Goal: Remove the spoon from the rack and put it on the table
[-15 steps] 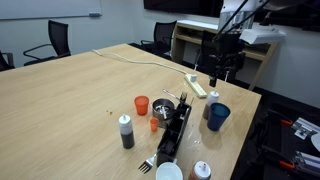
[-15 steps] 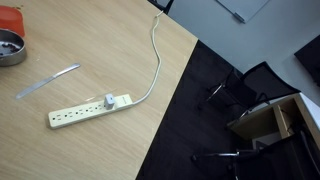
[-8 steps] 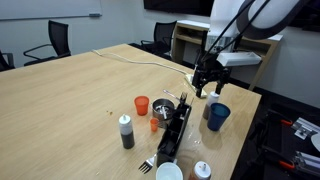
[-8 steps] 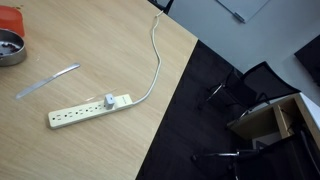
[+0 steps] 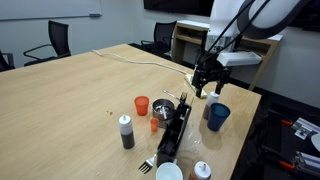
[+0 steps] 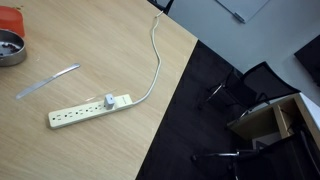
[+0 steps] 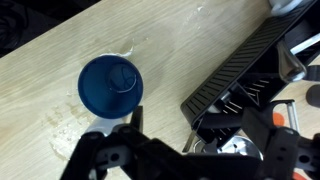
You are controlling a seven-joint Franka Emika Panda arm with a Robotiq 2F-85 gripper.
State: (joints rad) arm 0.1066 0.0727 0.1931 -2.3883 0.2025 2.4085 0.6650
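Note:
The long black slotted rack lies on the wood-grain table and also shows in the wrist view. A thin silver utensil lies flat on the table between a metal bowl and a power strip; I cannot tell if it is the spoon. A fork sticks out at the rack's near end. My gripper hangs above the table by the rack's far end, next to a blue cup. In the wrist view the gripper is open and empty.
An orange cup, a black bottle with a white cap and the metal bowl stand beside the rack. A white cup stands at the near edge. The blue cup is close to one finger. A cabinet stands behind.
A second ago my gripper was higher and farther back. It came down and toward the rack's far end, and is still moving slowly. The silver utensil has not moved.

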